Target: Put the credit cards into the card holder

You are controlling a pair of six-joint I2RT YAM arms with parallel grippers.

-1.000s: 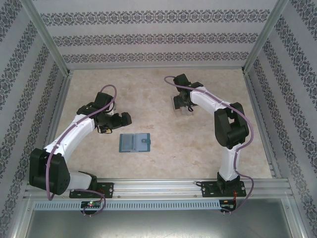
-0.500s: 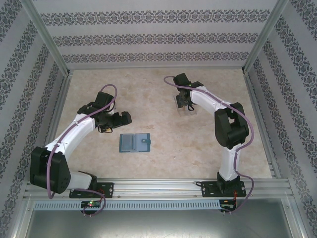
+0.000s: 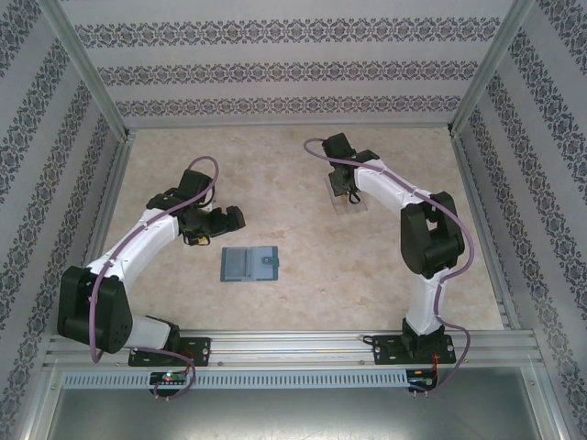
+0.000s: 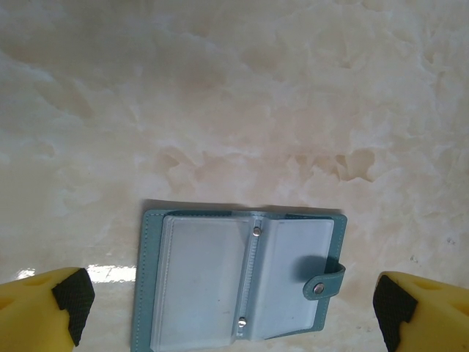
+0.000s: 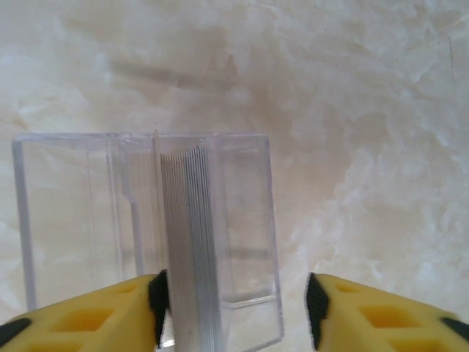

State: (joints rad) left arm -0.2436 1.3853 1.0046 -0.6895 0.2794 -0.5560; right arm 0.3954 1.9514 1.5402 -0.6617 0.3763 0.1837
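Right claw (image 5: 236, 302) (image 3: 343, 194), far side of the pale marbled table (image 3: 275, 174): jaws roughly half open, straddling a stack of thin whitish plastic credit cards (image 5: 192, 249) that stands on edge inside a clear plastic stand (image 5: 73, 213) (image 3: 349, 205). In the wrist view the stack sits off-centre between the fingers, hard up against the left black pad (image 5: 158, 302), contact itself not certain. It is well clear of the right pad (image 5: 314, 308), with open space between. No grip on anything shown. Left claw (image 4: 231, 312) (image 3: 235, 220): jaws spread fully wide, holding nothing, hovering over the teal-blue folding card holder (image 4: 220, 286) (image 3: 249, 264). That lies opened flat on the table, between and below the two fingertips in the wrist view and not touching either (clear sleeves up, snap tab on its right edge). From above, the card holder is just nearer the bases than the left claw and well apart from the stand. Count: one card holder, one stand, one stack of cards; the cards are too thin and tightly packed to number. Two claws.
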